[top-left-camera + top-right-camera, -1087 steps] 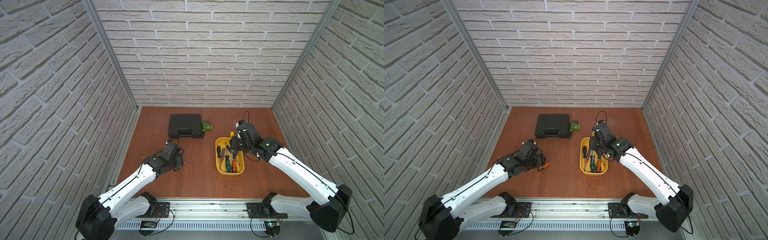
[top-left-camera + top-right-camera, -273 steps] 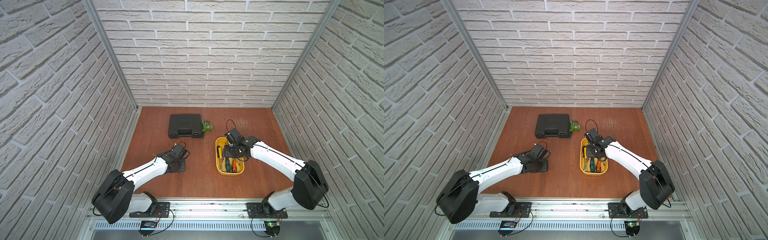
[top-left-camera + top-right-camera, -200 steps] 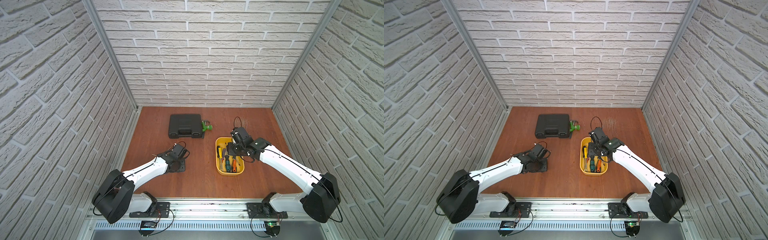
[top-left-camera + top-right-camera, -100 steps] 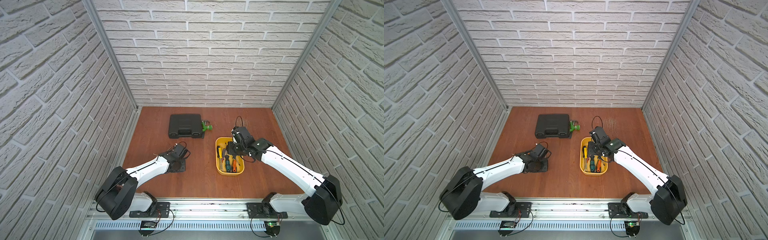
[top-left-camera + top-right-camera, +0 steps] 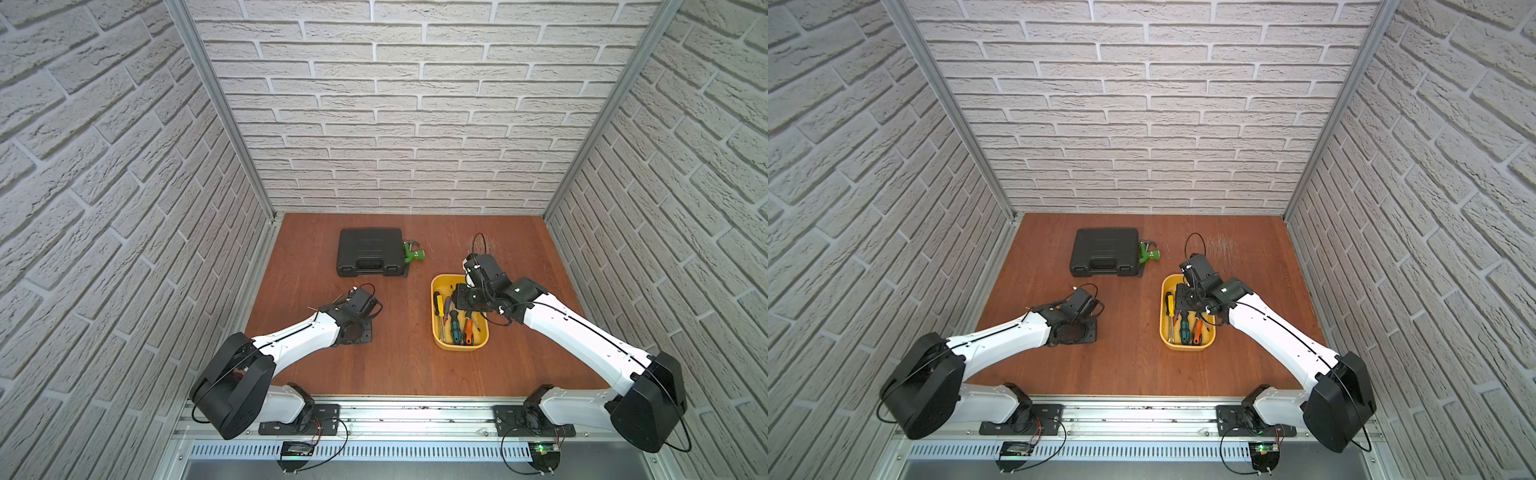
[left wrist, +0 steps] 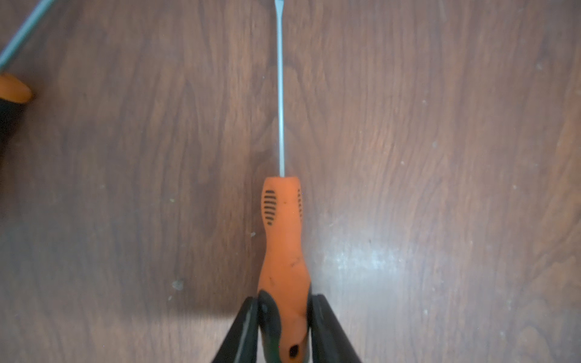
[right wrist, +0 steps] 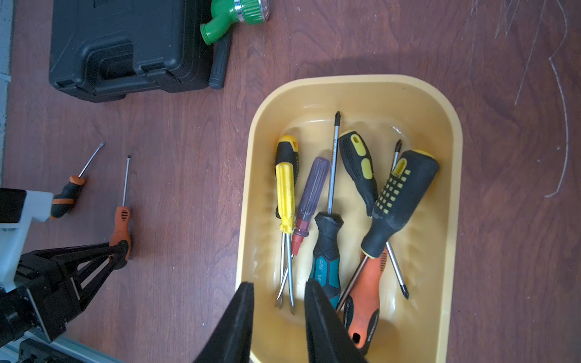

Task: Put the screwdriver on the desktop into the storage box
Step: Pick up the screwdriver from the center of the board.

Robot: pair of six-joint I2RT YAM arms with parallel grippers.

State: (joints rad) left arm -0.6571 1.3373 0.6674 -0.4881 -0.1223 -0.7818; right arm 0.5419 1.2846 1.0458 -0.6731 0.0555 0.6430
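Left wrist view: slim orange-handled screwdriver point(image 6: 284, 239) lies on reddish-brown wood desktop point(image 6: 440, 157), its butt pinched by left gripper point(image 6: 286, 297); shaft tip cut off. Right gripper point(image 7: 279, 284), slightly parted, empty, above yellow plastic storage box point(image 7: 449, 188).

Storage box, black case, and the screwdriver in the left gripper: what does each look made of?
Storage box: moulded plastic, glossy yellow, with soft reflections and rounded corners.
Black case: probably hard plastic, matt and textured, with moulded latches.
Orange screwdriver: handle rubbery or plastic, scuffed matt; shaft bare metal with a grey sheen.
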